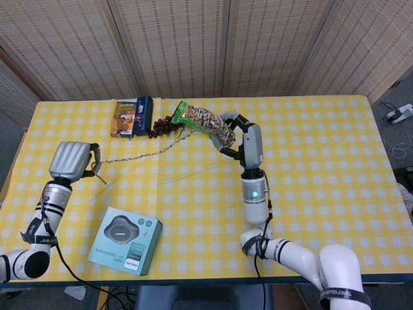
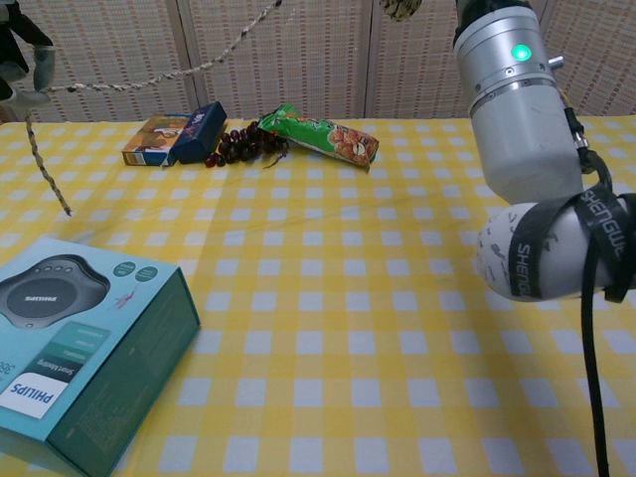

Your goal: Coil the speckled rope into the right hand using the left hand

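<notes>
The speckled rope (image 1: pixel 139 155) hangs in a slack curve above the table between my two hands. My right hand (image 1: pixel 229 131), raised over the table's middle, holds a coiled bundle of the rope (image 1: pixel 216 128). My left hand (image 1: pixel 72 159), at the left, grips the rope near its free end, and a short tail (image 2: pixel 45 164) hangs down from it. In the chest view the rope (image 2: pixel 179 72) runs along the top left, only a sliver of the left hand (image 2: pixel 22 55) shows at the left edge, and the right hand is cut off above the frame.
A teal boxed device (image 1: pixel 125 239) lies at the front left. At the back sit a small orange and blue box (image 1: pixel 131 117), a bunch of dark grapes (image 1: pixel 162 126) and a green snack packet (image 2: pixel 323 133). The yellow checked tablecloth (image 1: pixel 322 168) covers the table.
</notes>
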### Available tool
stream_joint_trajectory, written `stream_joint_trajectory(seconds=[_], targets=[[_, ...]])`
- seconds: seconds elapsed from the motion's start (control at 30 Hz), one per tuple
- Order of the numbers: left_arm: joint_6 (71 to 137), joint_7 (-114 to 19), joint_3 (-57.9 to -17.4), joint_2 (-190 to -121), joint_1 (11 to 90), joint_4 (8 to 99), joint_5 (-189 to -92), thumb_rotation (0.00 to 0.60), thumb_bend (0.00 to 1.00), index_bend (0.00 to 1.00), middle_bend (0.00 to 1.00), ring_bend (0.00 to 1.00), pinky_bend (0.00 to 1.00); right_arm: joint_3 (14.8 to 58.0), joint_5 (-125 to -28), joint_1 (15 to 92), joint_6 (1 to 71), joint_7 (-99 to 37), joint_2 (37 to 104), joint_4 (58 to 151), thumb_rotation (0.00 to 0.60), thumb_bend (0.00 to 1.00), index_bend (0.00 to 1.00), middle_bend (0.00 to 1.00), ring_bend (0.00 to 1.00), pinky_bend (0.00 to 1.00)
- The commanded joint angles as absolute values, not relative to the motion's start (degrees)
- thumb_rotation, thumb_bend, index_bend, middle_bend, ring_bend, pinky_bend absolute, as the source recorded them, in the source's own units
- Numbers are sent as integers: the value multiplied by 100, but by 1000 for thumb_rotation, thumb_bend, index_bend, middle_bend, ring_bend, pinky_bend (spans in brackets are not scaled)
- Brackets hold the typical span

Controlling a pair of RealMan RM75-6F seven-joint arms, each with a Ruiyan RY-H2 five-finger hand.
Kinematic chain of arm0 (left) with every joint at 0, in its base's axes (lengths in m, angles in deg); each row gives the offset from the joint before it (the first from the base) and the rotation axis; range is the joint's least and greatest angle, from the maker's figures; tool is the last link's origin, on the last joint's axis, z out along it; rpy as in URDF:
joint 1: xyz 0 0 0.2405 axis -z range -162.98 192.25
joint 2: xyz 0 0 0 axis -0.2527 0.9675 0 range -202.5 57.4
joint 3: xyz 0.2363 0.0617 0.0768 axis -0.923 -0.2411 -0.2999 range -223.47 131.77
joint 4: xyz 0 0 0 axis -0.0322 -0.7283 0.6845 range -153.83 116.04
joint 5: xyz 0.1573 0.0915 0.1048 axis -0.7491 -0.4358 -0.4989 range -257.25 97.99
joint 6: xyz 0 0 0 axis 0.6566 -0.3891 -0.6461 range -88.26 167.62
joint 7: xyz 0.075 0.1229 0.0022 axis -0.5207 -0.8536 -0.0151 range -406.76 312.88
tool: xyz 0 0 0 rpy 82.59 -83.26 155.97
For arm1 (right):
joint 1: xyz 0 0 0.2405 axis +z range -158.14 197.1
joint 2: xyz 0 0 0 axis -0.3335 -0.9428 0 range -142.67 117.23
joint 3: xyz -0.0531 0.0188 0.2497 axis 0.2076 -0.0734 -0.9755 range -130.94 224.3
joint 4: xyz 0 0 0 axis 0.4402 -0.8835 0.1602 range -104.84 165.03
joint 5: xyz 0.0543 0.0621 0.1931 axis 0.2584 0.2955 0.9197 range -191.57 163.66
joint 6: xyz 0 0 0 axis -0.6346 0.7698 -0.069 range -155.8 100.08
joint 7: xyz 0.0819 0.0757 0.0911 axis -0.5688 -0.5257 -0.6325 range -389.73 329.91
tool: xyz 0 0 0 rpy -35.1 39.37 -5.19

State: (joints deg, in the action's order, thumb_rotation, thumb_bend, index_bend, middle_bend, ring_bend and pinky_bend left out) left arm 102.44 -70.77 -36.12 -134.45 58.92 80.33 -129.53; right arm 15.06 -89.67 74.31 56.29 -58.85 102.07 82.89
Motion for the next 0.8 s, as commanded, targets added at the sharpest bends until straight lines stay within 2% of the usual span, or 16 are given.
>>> stream_joint_trajectory(seconds=[0.03, 0.43, 0.8], targets=[[10776, -6960, -3619, -13512, 5753, 7996, -13920, 600, 401, 751, 886, 798, 938, 1548, -8886, 7484, 5438, -5620, 10181, 8317, 600, 529, 849, 693, 571, 597], [12079, -6130, -3322, -13943, 5748, 7291, -16326, 600, 401, 755, 885, 794, 938, 1789, -8570, 7666, 4342, -4401, 9879, 8893, 600, 527, 850, 692, 571, 597], [12289, -5545, -2816, -14321, 6017, 7359, -16654, 600, 401, 749, 884, 789, 937, 1789, -8080, 7919, 3608, -3355, 9834, 9266, 600, 525, 861, 692, 571, 596]])
